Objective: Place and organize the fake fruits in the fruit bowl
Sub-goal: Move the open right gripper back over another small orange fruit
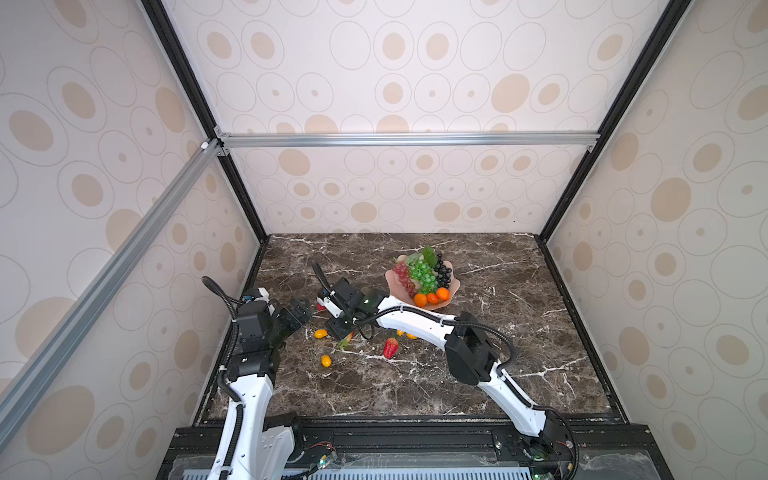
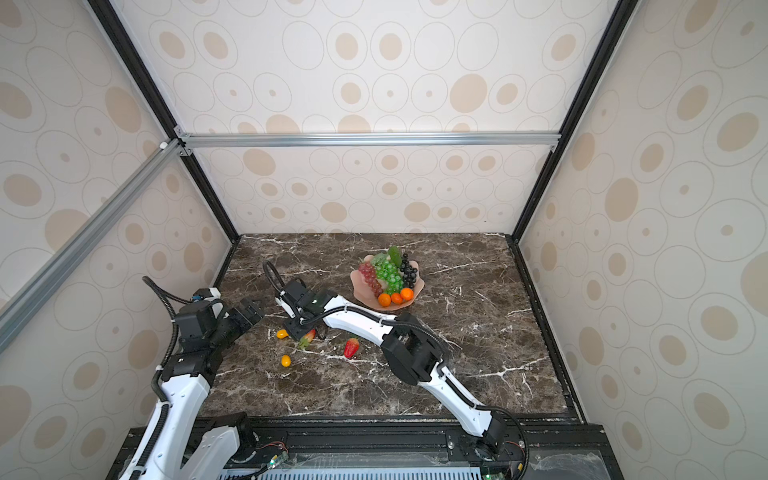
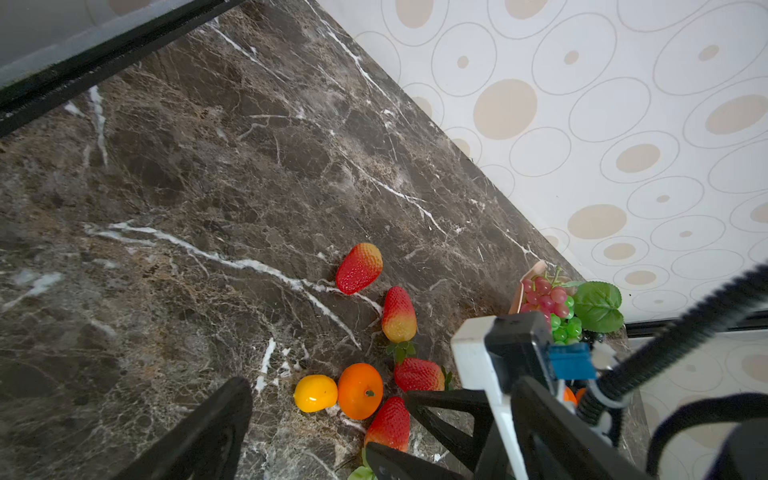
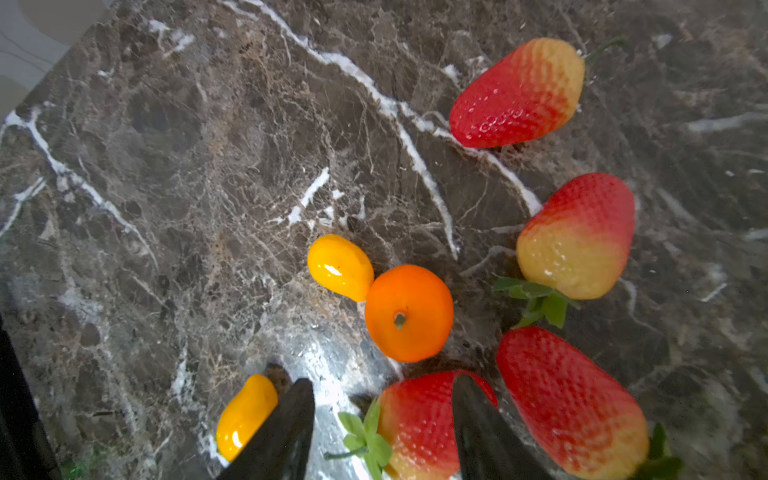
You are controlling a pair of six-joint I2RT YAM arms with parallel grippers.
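Now, the right gripper [image 4: 381, 386] was down low on the marble tabletop [image 4: 166, 208], its jaws standing about half apart with a strawberry [image 4: 415, 424] lying right between them. One finger [image 4: 478, 424] overlapped the fruit's red tip. The other finger [image 4: 286, 432] sat just off its green leafy cap [image 4: 365, 432], with a sliver of marble showing between. Clamped or only straddling? I could not tell. The left gripper [image 1: 298, 318] hung wide open and empty, off to the side of its partner.

That strawberry looked like glossy moulded plastic: light, stiff and slippery, I'd judge. It was tapered too, so a squeeze near the point could well squirt it out. The floppy leaves offered nothing to grip. The better hold, to my eye, was across the broad yellowish shoulder. As it lay, though, its long axis ran flat on the marble from finger to finger, cap toward one, tip under the other, so the jaws would meet it end to end.

Crowded, too: a tangerine [image 4: 409, 313] sat just ahead of the fingertips, a yellow oval [image 4: 245, 415] just outside one finger, a second strawberry [image 4: 569, 399] just outside the other. The fruit bowl [image 1: 454, 288], already carrying grape bunches [image 1: 424, 274], stood well behind the gripper, back beside its forearm.
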